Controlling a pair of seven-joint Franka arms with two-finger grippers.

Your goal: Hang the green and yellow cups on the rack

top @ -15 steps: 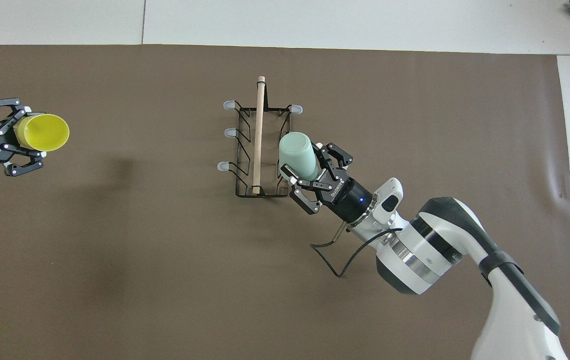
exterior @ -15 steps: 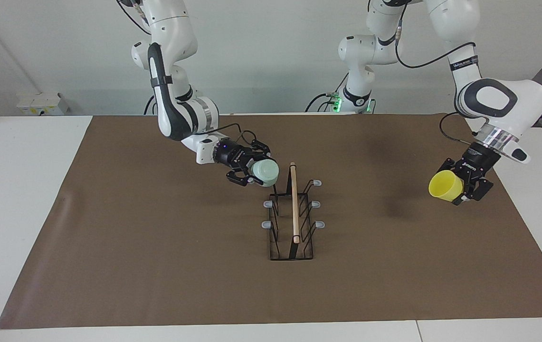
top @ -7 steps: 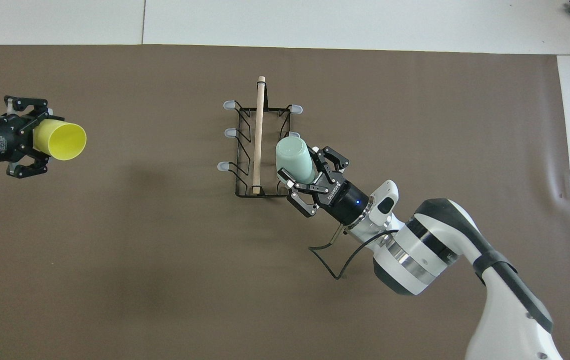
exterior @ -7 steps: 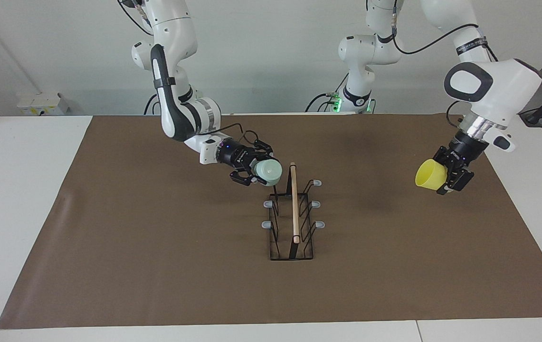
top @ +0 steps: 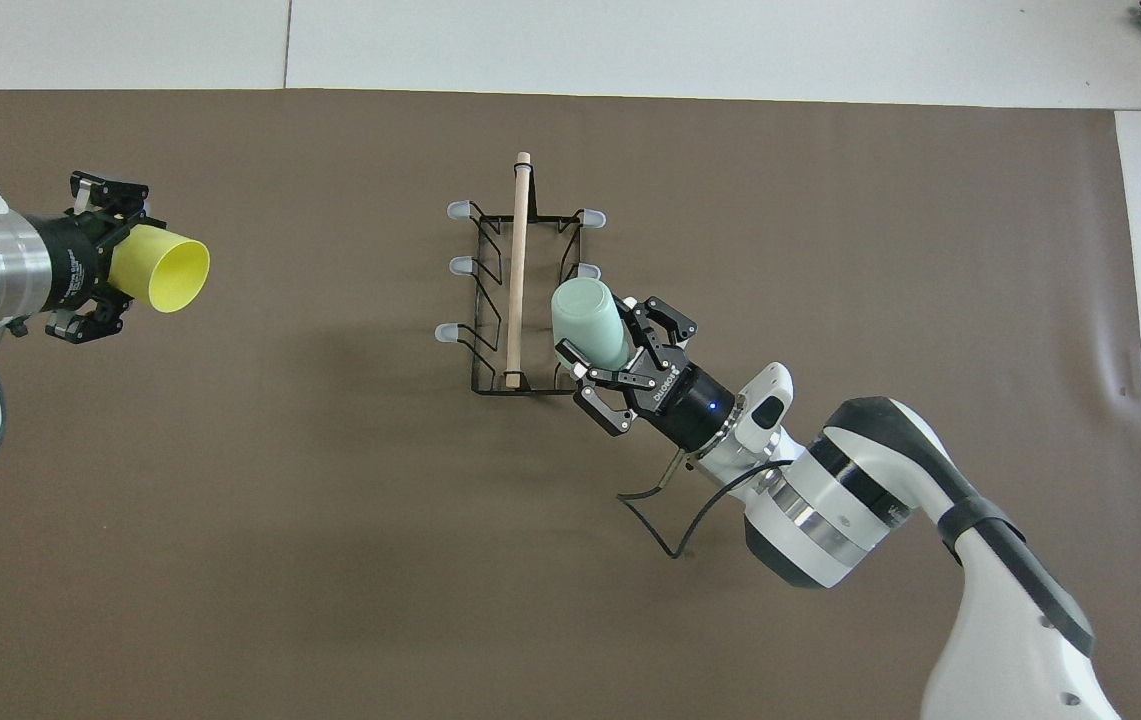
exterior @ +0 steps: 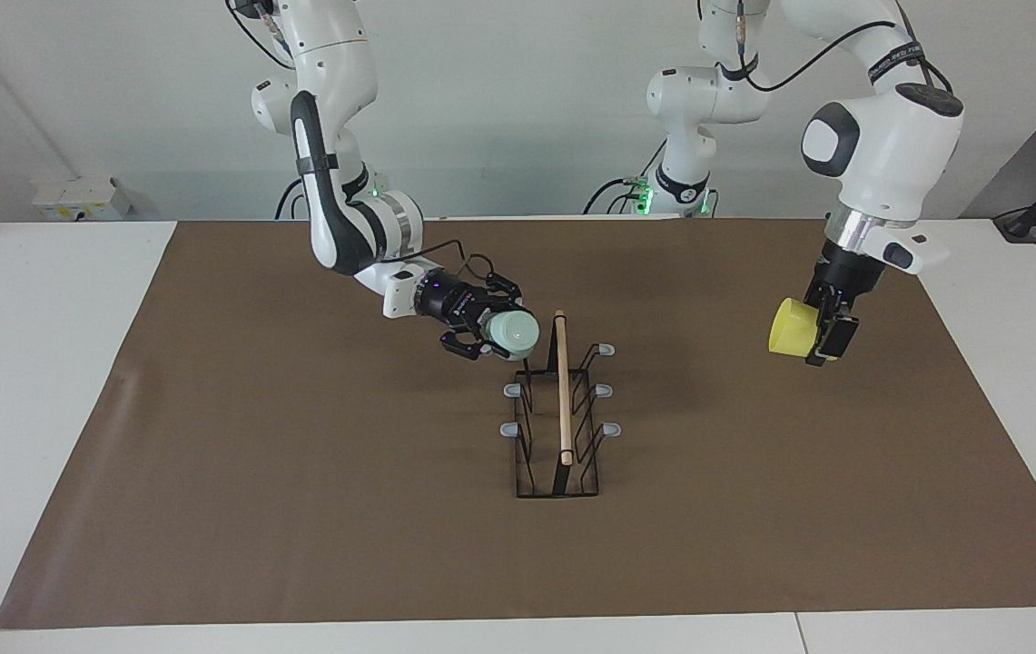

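The black wire rack [exterior: 561,472] with its wooden rod [exterior: 562,391] stands mid-table; it also shows in the overhead view [top: 520,385]. My right gripper [exterior: 492,332] is shut on the mint green cup [exterior: 515,332], tilted with its closed base toward the rod. It is over the rack's end nearest the robots, on the right arm's side [top: 590,318]. The cup hides the prong there. My left gripper [exterior: 824,334] is shut on the yellow cup [exterior: 790,327] [top: 170,275], held in the air over the mat toward the left arm's end, mouth facing the rack.
A brown mat [exterior: 300,472] covers the table. Five grey-tipped prongs of the rack show bare, among them all three on the left arm's side [exterior: 606,348]. A cable [top: 660,500] hangs from the right wrist.
The left arm has swung the yellow cup toward the rack and turned its wrist. The right gripper has kept the green cup in nearly the same place.
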